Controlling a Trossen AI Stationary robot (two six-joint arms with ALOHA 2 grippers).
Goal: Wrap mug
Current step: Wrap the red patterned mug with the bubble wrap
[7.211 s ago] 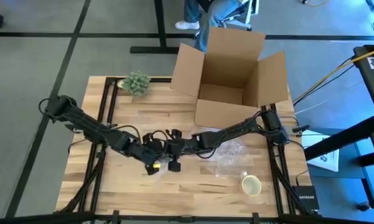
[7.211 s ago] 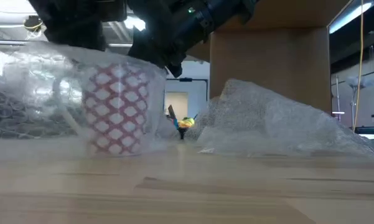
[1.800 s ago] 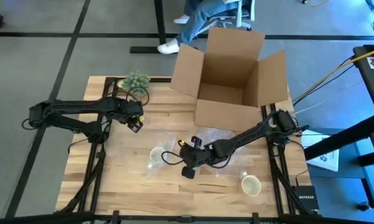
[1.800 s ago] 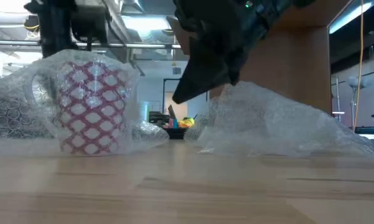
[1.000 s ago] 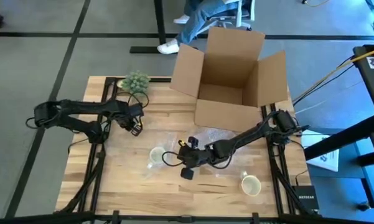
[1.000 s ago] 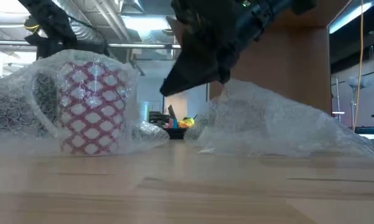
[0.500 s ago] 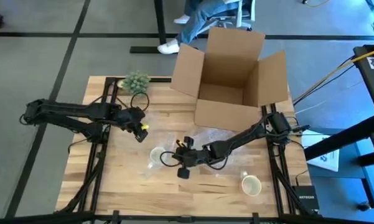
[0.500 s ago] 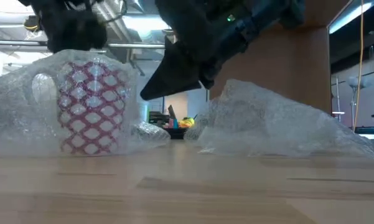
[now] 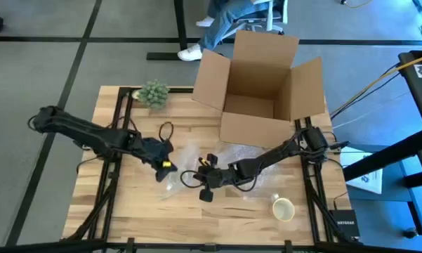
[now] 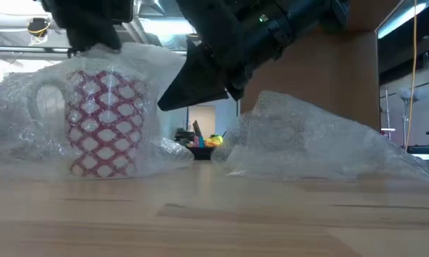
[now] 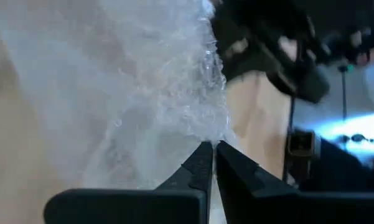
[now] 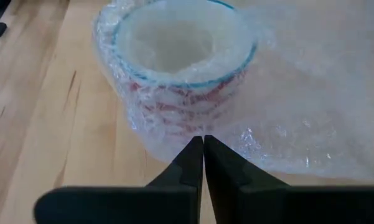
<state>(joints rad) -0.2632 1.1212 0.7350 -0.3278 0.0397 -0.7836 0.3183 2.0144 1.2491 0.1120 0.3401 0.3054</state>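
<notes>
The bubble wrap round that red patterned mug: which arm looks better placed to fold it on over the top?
Probably the left. The left gripper is shut on the bubble wrap edge, right at the mug. The right gripper is shut, empty, beside the mug, holding nothing.

Even overhead light, backlit low view, blurred left wrist view
</notes>
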